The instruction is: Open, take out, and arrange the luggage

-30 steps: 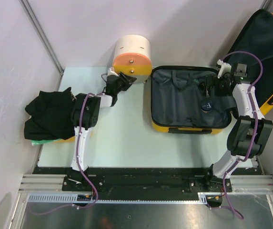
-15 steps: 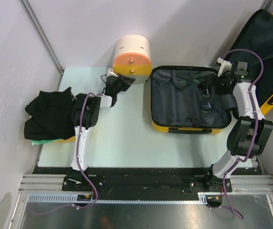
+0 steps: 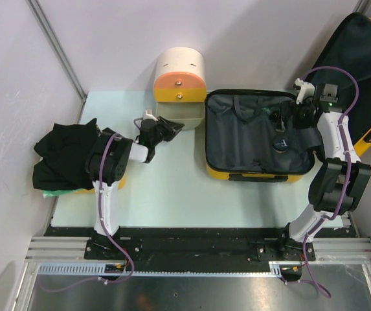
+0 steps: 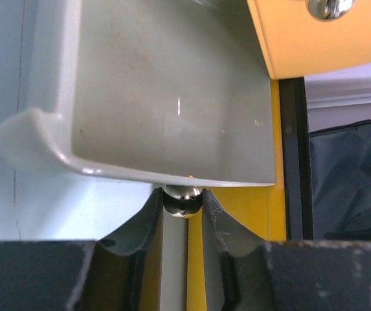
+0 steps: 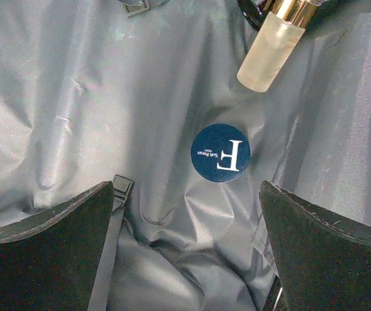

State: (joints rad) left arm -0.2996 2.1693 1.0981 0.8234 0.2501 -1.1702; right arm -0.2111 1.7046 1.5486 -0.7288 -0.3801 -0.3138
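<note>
**Top view:** luggage (image 3: 247,139) lies open at 3 o'clock on the surface (image 3: 166,188), dark lining (image 3: 237,123) up. Its lid (image 3: 357,65) is thrown back toward 1 o'clock, past the surface edge. Right claw (image 3: 279,121) hangs over the lining's 2 o'clock part. Left claw (image 3: 169,125) is at the front of a drawer (image 3: 188,116) that stands out of the cream-and-orange container (image 3: 179,68) at 12 o'clock. Black clothes (image 3: 62,155) are heaped at 9 o'clock.

**Left wrist:** claw narrow, pinched on the drawer's metal ball knob (image 4: 182,199). Grey drawer floor is bare as far as this view shows. Luggage lining shows at 3 o'clock of the view.

**Right wrist:** claw wide, gripping nothing, above the lining.
- Round navy disc (image 5: 221,152) marked "F" lies on the cloth between the fingers.
- Frosted bottle (image 5: 269,52) with a gold collar sits at 1 o'clock.
- Strap buckle (image 5: 122,188) is at 8 o'clock, just beside the left finger.

**Handling, my read:**
- Shell is stiff and glossy, so the faces are probably slippery.
- It's bulky, but likely light with so little in it.
- Take it by the rim, not the flat face.
- Lining is soft and wrinkled, and will likely bunch under a finger.
- Bottle looks fragile: pinch across the body, low force.
- Disc lies flat on soft cloth, so it's hard to get under. Press in and pinch at its edge.
</note>
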